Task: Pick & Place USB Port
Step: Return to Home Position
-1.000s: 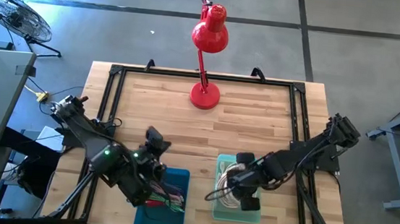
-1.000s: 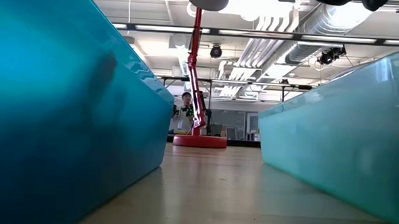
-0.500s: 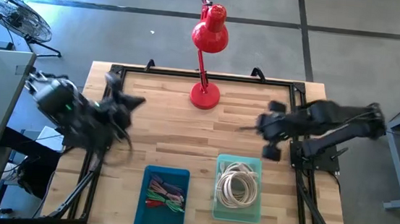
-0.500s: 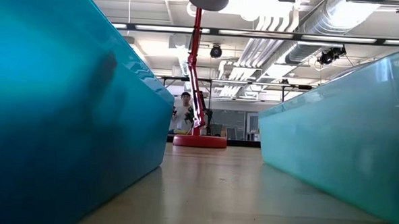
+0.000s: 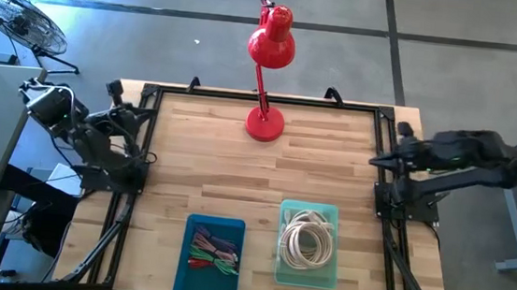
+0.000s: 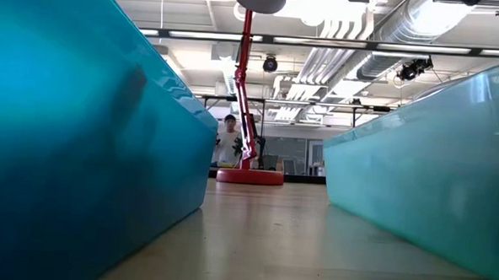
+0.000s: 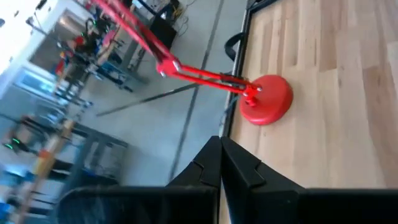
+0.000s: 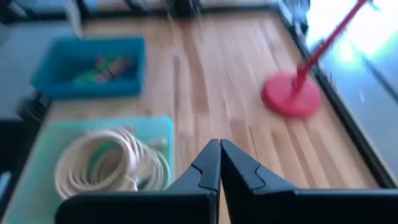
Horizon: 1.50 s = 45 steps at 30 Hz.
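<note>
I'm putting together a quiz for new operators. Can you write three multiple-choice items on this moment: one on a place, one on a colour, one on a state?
1. Where is the white cable?
A. on bare wood
B. in the green bin
C. off the table

2. What colour is the lamp?
A. red
B. yellow
C. black

3. How are the left pincer and the right pincer?
A. shut, empty
B. shut on a cable
C. wide open

Answers:
1. B, the high view shows the coil lying inside that bin.
2. A, its shade, stem and base are all red.
3. A, in each wrist view the fingers meet with nothing between them. Both arms sit at the table's side edges.
</note>
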Tool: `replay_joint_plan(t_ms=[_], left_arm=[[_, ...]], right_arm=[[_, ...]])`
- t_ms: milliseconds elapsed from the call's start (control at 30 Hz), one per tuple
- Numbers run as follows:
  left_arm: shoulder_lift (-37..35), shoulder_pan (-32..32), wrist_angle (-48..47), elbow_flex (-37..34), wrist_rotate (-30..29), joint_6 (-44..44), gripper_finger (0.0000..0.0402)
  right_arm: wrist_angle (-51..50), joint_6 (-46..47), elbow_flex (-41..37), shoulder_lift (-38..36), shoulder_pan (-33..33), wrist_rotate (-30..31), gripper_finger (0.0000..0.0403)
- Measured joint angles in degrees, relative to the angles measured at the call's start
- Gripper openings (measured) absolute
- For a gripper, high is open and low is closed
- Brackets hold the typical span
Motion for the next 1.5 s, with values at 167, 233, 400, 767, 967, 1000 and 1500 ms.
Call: replay_joint_plan(t_ms=[167,233,400,767,967,1000,1500], left_arm=[[-12.84,-0.02,9.60,-14.64,1.04,-1.29,0.0000],[-18.47,-0.02,14.02,-20.19,0.77,-1.25,0.0000],[-30.80,-0.02,26.98,-32.05,0.66,5.14,0.0000],[-42.41,-0.02,54.44,-49.86,12.09,33.25,0.0000],[-47.14,-0.02,57.11,-54.63,16.13,32.86,0.0000],[-47.17,-0.02,58.79,-55.49,16.56,32.76,0.0000],[-47.05,0.00,72.28,-69.04,27.27,31.09,0.0000]], right_arm=[[9.52,-7.03,-5.52,-11.00,0.00,-4.36,0.0000],[13.63,-9.39,-7.92,-14.84,0.00,-6.58,0.0000],[21.82,-13.94,-14.50,-21.55,0.00,-11.11,0.0000],[31.92,-18.86,-29.69,-29.83,0.00,-10.54,0.0000],[40.71,-18.09,-35.72,-34.56,0.01,-13.92,0.0000],[41.91,-17.72,-36.92,-35.06,0.01,-14.10,0.0000],[63.42,-15.44,-51.22,-32.20,0.00,-15.51,0.0000]])
